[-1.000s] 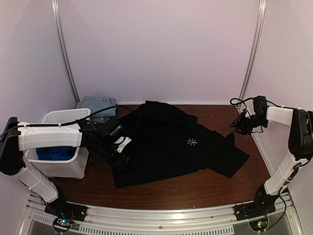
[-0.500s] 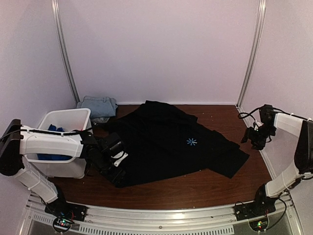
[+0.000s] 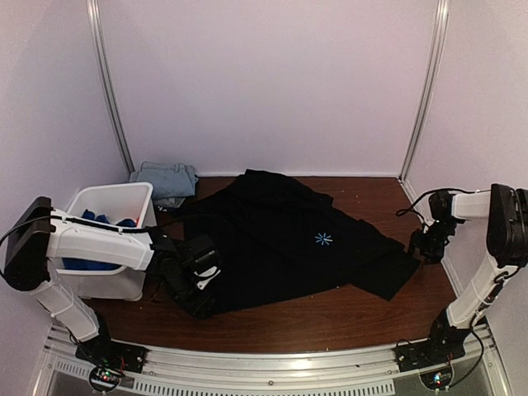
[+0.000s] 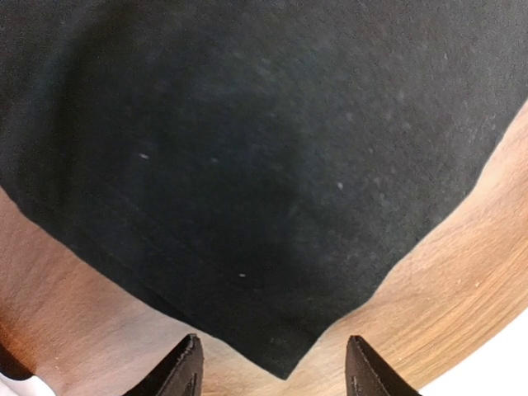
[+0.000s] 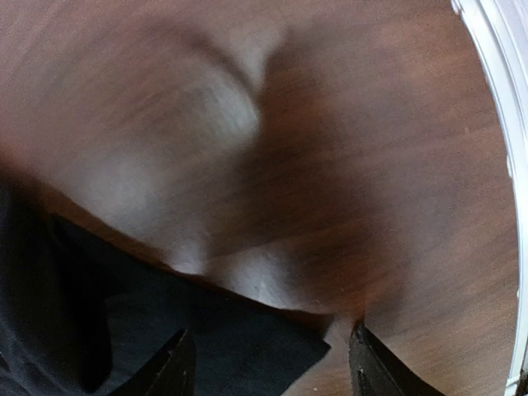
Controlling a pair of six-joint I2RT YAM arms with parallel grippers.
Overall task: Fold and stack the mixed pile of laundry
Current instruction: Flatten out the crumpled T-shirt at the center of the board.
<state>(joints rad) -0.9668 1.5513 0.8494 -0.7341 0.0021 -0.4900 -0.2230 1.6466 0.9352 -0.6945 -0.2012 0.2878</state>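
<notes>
Dark brown wood makes up the table [image 3: 330, 318], and most of its middle is covered by the black cloth [image 3: 280, 247], spread out flat with wrinkles toward the back. One corner of it points at the near left and a sleeve-like flap reaches toward the right edge.

At the left stands the white bin [image 3: 115, 285], open at the top. Inside it lies bright royal-blue fabric [image 3: 99, 219], bunched low against the walls; a bit of red-orange fabric also shows in the bin. Behind the bin, in the back left corner, the faded denim pieces [image 3: 169, 177] sit in a small heap on the table, outside the bin.

The left gripper [image 4: 272, 363] is low over the cloth's near left corner, claws spread wide, the pointed corner lying between them without being pinched. The right gripper [image 5: 268, 363] hangs over the cloth's right flap, claws likewise wide, holding nothing.

A small light-blue star emblem [image 3: 323, 239] marks the cloth's middle.
</notes>
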